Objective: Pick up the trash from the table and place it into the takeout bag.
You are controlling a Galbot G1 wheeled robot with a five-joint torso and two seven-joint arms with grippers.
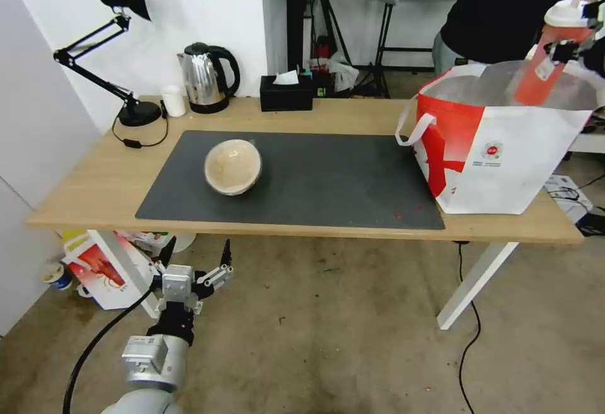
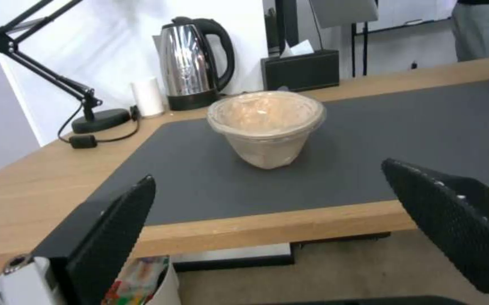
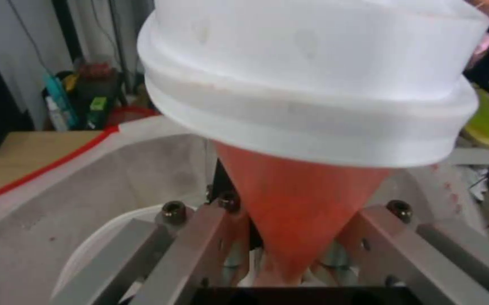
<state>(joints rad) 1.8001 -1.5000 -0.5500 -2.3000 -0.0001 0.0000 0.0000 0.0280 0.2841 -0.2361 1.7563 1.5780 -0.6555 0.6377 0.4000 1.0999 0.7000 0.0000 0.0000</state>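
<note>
1. The takeout bag (image 1: 504, 149) stands on the table (image 1: 94, 193), at the right end of the dark grey mat (image 1: 328, 181) and almost wholly off it; everything below is placed from this bag.
2. The right gripper (image 1: 576, 39) is above the bag's open mouth, clamped on the tall red cup (image 1: 548, 61) just under its white lid (image 1: 564, 16). The cup is tilted, its lower end down inside the bag's silvery lining (the right wrist view has the fingers (image 3: 210, 237) pressing both sides of the red body).
3. A curved white rim (image 3: 103, 237) lies inside the bag beneath the cup; what it belongs to I cannot tell.
4. The tan bowl (image 1: 232, 166) sits upright on the mat, well apart from the bag, toward the kettle (image 1: 205, 78) and lamp (image 1: 120, 48).
5. The left gripper (image 1: 195, 263) hangs below the table's near edge, far from the bag and in front of the tan bowl, fingers (image 2: 114, 228) spread apart and holding nothing.
</note>
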